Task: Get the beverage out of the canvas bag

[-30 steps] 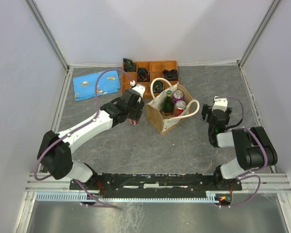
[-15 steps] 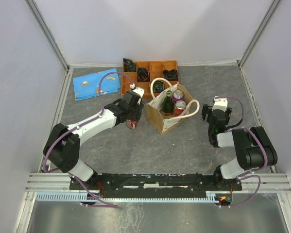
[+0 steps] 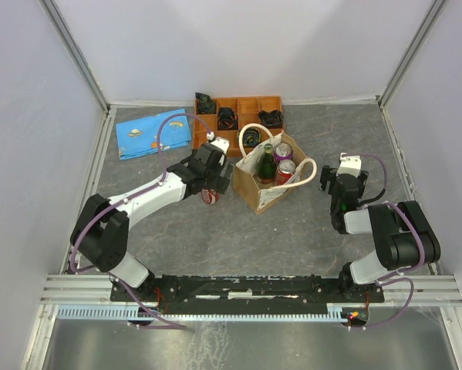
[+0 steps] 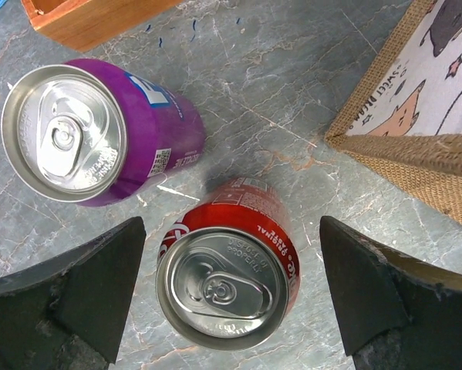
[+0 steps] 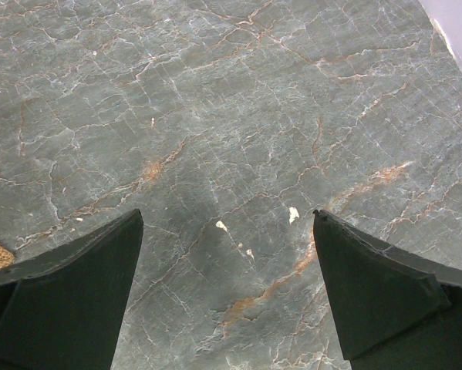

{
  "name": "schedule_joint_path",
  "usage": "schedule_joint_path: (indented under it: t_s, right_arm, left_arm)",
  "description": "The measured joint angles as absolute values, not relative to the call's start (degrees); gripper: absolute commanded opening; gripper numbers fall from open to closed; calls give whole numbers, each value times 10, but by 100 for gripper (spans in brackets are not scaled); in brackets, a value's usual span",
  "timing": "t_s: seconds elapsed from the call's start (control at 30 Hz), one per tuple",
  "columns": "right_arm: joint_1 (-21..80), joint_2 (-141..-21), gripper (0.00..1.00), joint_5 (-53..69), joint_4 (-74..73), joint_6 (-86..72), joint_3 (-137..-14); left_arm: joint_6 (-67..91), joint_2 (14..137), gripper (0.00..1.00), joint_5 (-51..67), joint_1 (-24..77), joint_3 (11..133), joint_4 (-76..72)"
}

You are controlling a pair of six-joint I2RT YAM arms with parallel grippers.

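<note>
One purple can [image 4: 99, 131] — hidden overhead — beside red can [image 4: 229, 281].

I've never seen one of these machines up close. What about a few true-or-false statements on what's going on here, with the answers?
1. A red can stands upright on the table between the open fingers of the left gripper. True.
2. The canvas bag is empty. False: it holds a green bottle and two more cans.
3. The right gripper is clamped on a can. False: it is open, with only bare table beneath it.
4. A purple can stands on the table close beside the red can. True.
</note>
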State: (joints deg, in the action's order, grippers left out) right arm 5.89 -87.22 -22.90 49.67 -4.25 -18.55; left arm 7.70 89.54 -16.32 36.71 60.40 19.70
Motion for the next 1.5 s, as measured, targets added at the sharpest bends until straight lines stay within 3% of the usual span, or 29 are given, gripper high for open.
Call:
schedule_joint_path:
  t_s: [0.2, 0.47, 0.67, 0.9, 1.27, 1.5]
  right_arm:
    - [59, -872, 99, -229, 497, -43, -185]
    - [59, -872, 99, -229, 497, -43, -185]
    - [59, -872, 99, -229, 496, -43, -185]
    - [59, -872, 99, -229, 496, -43, -185]
    - [59, -872, 99, -229, 496, -43, -185]
    - [59, -872, 99, -229, 496, -43, -185]
  left_arm:
    - [77, 883, 95, -163, 367, 618, 212]
    - [70, 778, 89, -163, 373, 654, 220]
    - [29, 746, 88, -147, 430, 715, 190]
    - [-3, 851, 83, -87, 481, 817, 154]
    - [-28, 1029, 49, -23, 509, 903, 136]
    - [-33, 1095, 50, -9, 510, 976, 131]
